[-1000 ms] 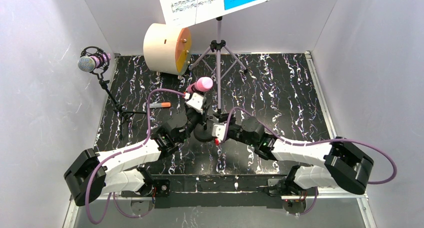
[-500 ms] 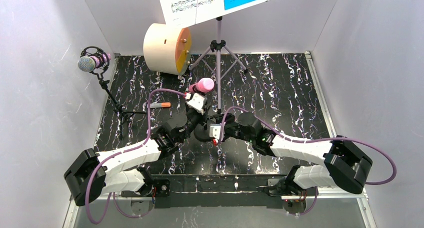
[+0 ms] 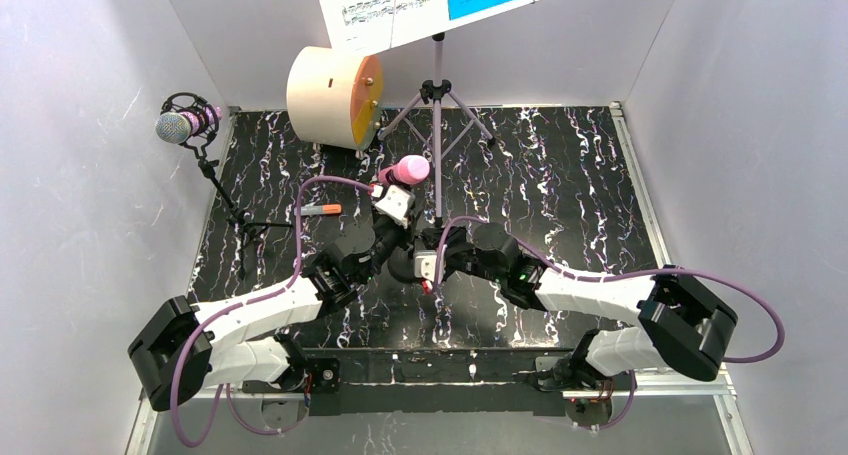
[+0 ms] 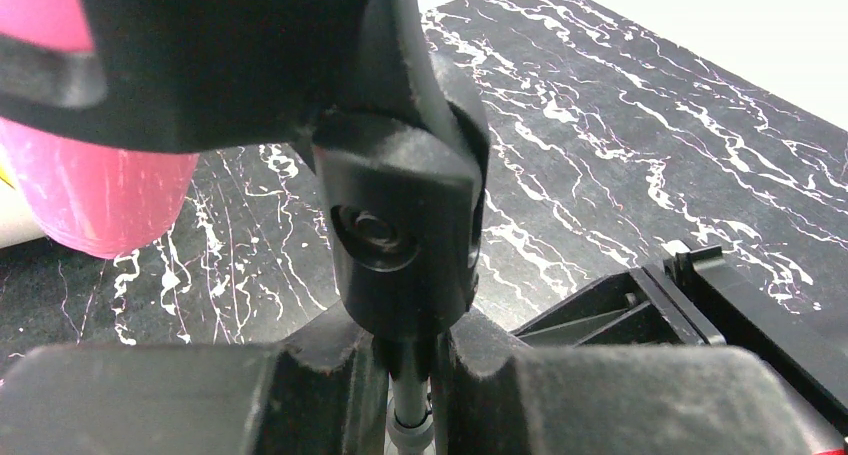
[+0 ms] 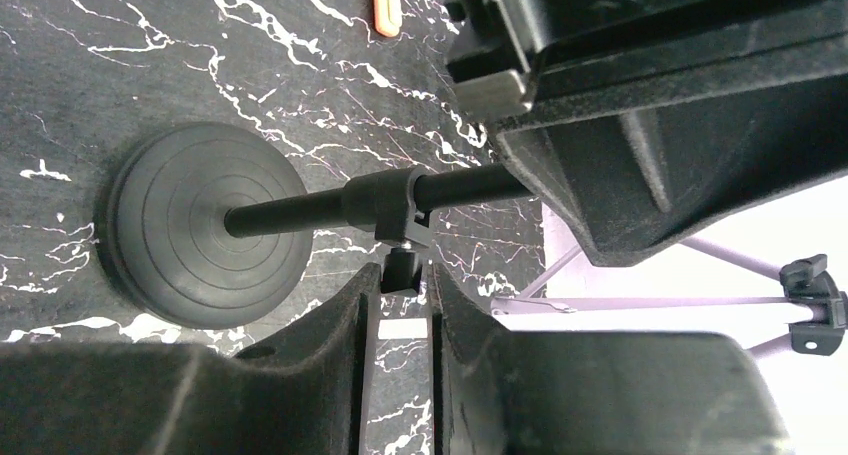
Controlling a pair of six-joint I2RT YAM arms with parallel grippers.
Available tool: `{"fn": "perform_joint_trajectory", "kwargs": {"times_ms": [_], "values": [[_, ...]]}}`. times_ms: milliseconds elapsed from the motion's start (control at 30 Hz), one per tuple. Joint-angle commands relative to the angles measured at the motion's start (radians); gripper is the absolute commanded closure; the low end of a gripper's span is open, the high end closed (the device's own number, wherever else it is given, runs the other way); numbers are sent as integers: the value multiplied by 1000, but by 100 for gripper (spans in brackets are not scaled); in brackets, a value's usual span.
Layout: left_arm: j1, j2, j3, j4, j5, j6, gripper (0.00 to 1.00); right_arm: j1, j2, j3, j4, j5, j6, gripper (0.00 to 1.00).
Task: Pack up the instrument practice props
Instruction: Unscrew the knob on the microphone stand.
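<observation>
Two pincers meet mid-tabletop (image 3: 560, 175) at pink microphone (image 3: 410, 168) stand (image 5: 300, 212). Left pincer (image 4: 412, 365) clenched on stand just under microphone. Right pincer (image 5: 400, 310) narrowed around pole's knob (image 5: 402, 268), grip unclear; pole lies crosswise to it, base (image 5: 190, 225) on tabletop.

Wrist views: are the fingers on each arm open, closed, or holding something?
Left fingers: closed on the stand pole below the pink microphone.
Right fingers: closing around the clamp knob, near the round base.
</observation>
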Motion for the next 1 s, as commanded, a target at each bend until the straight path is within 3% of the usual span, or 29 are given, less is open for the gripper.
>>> {"fn": "perform_joint_trajectory", "kwargs": {"times_ms": [0, 300, 433, 533, 800, 967], "values": [[-13, 27, -3, -134, 54, -3, 100, 1, 0, 16, 94, 9, -57, 71], [-13, 25, 0, -138, 66, -8, 100, 17, 30, 10, 69, 40, -107, 76], [-13, 27, 2, -138, 74, -10, 100, 41, 51, -11, 113, 101, -177, 90], [-13, 28, 2, -141, 76, -10, 100, 81, 75, -49, 183, 181, -282, 99], [-13, 38, 15, -157, 65, -10, 100, 180, 223, -167, 511, 377, -630, 99], [-13, 39, 21, -170, 51, -9, 100, 240, 328, -180, 636, 463, -699, 99]]}}
